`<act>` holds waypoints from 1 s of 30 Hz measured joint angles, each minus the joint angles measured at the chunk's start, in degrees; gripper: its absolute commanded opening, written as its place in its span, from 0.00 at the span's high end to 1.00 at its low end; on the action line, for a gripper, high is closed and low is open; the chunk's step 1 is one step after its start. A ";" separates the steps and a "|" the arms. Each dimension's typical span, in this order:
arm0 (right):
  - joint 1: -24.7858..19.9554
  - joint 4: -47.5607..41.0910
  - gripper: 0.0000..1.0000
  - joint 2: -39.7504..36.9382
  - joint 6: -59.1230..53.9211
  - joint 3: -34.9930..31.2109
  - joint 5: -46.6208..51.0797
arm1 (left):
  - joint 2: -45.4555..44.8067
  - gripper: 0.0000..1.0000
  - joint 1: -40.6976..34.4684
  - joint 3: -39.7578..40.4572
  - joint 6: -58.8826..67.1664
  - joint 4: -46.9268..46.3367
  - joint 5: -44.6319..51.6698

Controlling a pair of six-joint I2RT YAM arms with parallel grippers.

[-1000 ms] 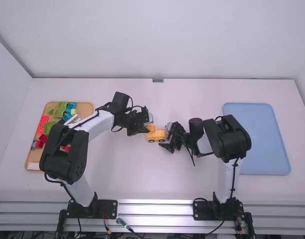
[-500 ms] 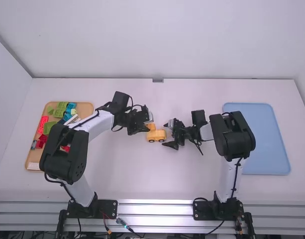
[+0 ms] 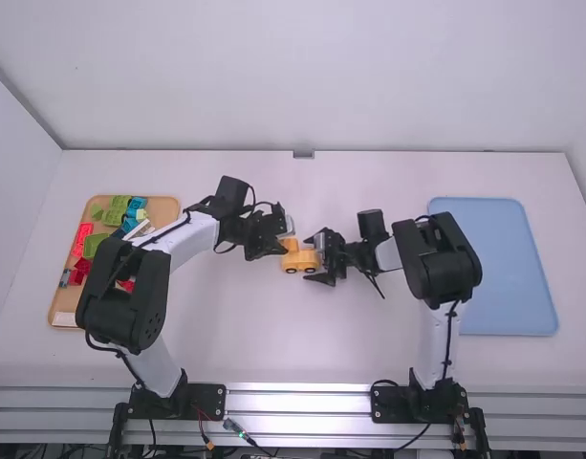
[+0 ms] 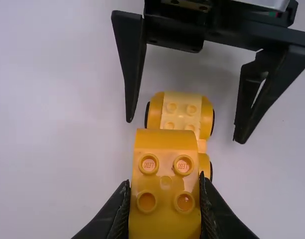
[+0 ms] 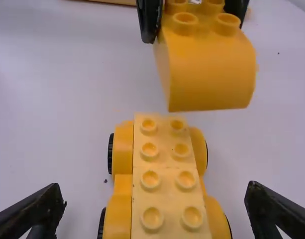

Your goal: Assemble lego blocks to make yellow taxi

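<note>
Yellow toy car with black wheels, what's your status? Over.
Left gripper shut on curved yellow block, raised off the wheeled yellow base. Right gripper open, fingers either side of base. Those fingers may crowd the job.

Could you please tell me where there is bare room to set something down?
Bare tabletop runs from the yellow wheeled base to the back wall, and to the metal rail; the blue tray looks bare. Crowded: that base, between left tool and right tool, and the brick tray.

High overview, two downward wrist close-ups
</note>
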 measured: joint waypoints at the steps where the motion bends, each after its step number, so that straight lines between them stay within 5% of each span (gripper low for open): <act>1: 0.00 0.04 0.09 0.00 0.00 0.00 -0.04 | 0.00 0.98 0.00 0.00 0.00 0.00 0.00; 19: 3.41 1.22 0.11 0.13 3.91 0.00 6.05 | -0.02 0.98 0.00 0.00 -0.02 0.00 1.22; 30: 0.20 1.20 0.18 1.18 4.35 0.44 4.46 | 0.00 0.98 0.00 -5.88 -0.02 7.78 3.21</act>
